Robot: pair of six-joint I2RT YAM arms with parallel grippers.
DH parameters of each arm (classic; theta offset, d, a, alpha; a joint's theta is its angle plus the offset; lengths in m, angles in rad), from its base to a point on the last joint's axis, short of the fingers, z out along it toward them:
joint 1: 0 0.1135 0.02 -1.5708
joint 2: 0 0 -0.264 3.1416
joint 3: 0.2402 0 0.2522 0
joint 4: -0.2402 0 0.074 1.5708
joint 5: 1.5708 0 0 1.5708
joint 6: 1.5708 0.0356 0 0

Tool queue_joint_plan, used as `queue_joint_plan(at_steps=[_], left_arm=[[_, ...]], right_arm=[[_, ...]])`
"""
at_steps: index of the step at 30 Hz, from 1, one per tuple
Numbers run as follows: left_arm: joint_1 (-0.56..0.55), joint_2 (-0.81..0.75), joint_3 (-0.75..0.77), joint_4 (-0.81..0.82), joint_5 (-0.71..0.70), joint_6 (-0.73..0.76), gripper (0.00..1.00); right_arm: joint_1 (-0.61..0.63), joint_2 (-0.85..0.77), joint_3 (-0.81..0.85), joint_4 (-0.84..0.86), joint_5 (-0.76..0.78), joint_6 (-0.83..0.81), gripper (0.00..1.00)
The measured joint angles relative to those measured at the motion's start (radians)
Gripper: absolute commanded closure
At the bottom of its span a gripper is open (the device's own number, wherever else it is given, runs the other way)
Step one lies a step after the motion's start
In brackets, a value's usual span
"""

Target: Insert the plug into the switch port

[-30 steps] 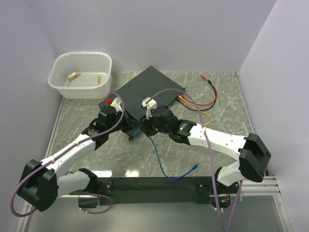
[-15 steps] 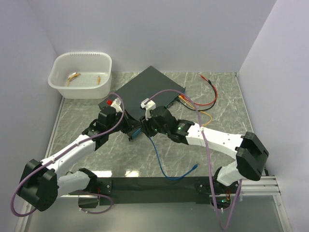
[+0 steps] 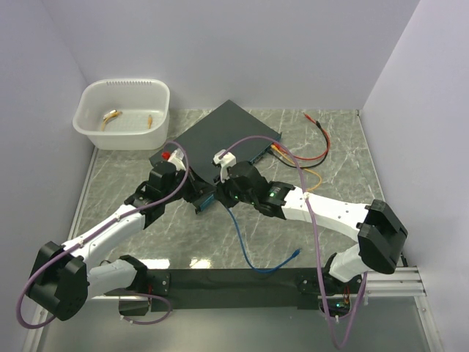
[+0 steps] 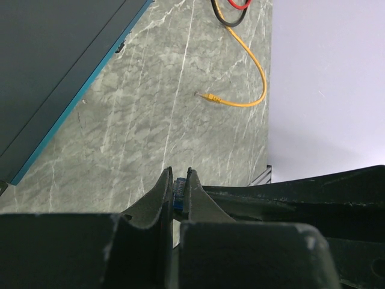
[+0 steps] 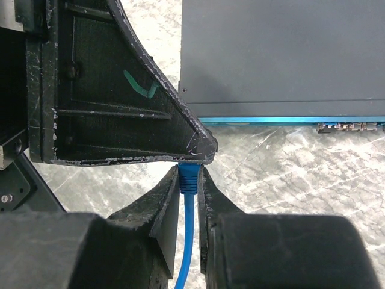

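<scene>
The blue plug [image 5: 189, 179] hangs above the table between both grippers. My left gripper [image 4: 178, 180] is shut on its front part [image 4: 178, 192]. From the other side, my right gripper [image 5: 189, 174] has its fingers pressed on the plug's ribbed blue boot, and the blue cable [image 5: 186, 253] trails out between them. In the top view the two grippers meet near the plug [image 3: 207, 199], in front of the flat black switch [image 3: 220, 136]. The switch's teal face [image 5: 289, 120] lies a little beyond the plug. The switch ports [image 5: 352, 126] show as a row at its right end.
A white tub [image 3: 121, 114] with small bits inside stands at the back left. Red and orange cables [image 3: 316, 147] lie right of the switch, and a yellow cable [image 4: 240, 96] ends in a loose plug. The blue cable's free end [image 3: 294, 254] lies near the front.
My right gripper's jaws have closed in onto the plug's boot, and the right arm has edged slightly left. The left gripper has kept its hold and its place.
</scene>
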Motion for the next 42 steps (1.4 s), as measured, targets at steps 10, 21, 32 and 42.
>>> queue_joint_plan(at_steps=[10, 21, 32, 42], left_arm=[[-0.002, -0.015, -0.023, -0.045, -0.059, 0.034, 0.56], [-0.002, -0.062, -0.097, -0.15, -0.246, 0.101, 0.58], [-0.002, -0.008, -0.13, -0.153, -0.323, 0.134, 0.59], [-0.002, 0.023, -0.135, -0.142, -0.33, 0.161, 0.61]], right_arm=[[-0.016, 0.001, -0.08, 0.017, 0.005, 0.011, 1.0], [-0.089, 0.081, -0.127, -0.019, 0.023, 0.039, 1.0], [-0.129, 0.259, -0.033, -0.046, 0.039, 0.045, 1.0], [-0.185, 0.358, 0.101, -0.055, 0.04, 0.039, 1.0]])
